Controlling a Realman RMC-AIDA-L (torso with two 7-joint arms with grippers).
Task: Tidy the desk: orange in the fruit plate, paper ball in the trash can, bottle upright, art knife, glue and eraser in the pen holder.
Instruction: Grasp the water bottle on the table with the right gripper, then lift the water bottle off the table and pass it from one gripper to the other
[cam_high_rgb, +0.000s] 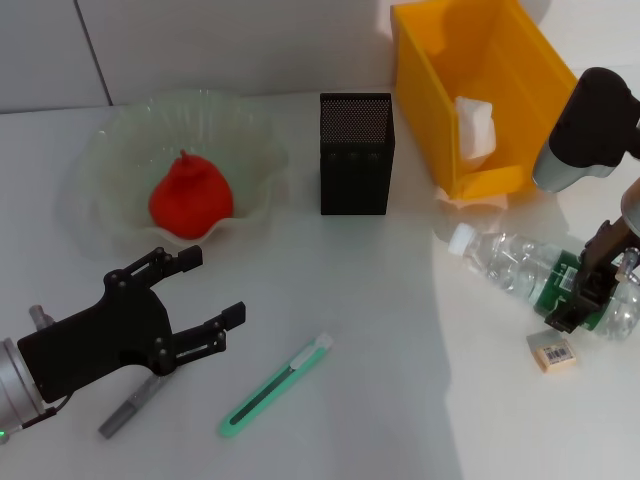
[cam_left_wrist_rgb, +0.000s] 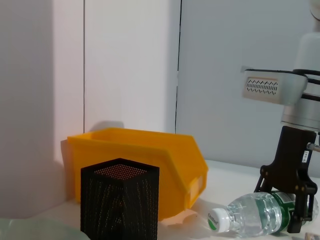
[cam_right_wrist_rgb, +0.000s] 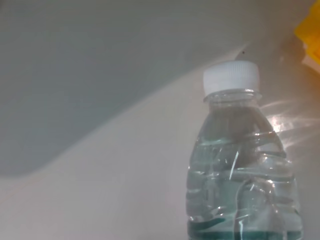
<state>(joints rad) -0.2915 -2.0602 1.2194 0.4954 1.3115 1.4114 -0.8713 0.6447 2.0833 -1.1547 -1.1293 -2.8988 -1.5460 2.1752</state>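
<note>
Head view: the right gripper is down on the clear plastic water bottle, which lies on its side on the tabletop just right of the black mesh pen holder — fingers closed around its green-labelled body. Next, I judge: tilt it upright. The left gripper hovers open, well left of the holder

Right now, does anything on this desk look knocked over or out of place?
Yes. The water bottle lies on its side with the right claw over its label. A green art knife, a grey glue stick and an eraser lie loose on the desk.
</note>
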